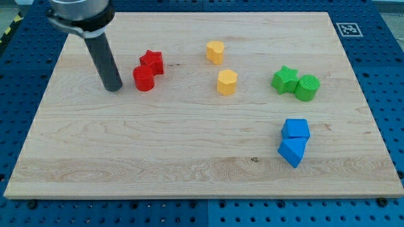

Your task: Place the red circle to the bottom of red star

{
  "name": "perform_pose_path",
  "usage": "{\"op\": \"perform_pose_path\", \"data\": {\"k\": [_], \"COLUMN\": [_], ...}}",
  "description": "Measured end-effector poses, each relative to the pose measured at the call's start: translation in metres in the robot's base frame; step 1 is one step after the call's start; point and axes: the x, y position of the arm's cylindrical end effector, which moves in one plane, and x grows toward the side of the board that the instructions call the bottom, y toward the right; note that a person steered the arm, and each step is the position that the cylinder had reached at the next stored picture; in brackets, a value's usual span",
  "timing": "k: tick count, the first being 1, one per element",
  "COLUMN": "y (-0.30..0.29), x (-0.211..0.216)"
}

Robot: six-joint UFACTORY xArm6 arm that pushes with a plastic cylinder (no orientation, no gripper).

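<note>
Left of red circle (144, 79) sits my tip (114, 87); tool gripless rod; circle touches red star (152, 61), lower-left, near goal.

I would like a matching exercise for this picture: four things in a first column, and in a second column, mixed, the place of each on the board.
Things:
1. red circle
2. green star
3. blue blocks
4. my tip

Places:
A. lower part of the view's right
B. just left of the red circle
C. touching the red star, at its lower left
D. touching the green circle, on its left

Pairs: 1-C, 2-D, 3-A, 4-B
</note>
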Motion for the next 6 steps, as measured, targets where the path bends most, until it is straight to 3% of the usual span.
{"op": "perform_pose_path", "data": {"k": [1,4,6], "y": [0.006,0.045,0.045], "x": [-0.015,-0.008,-0.036]}}
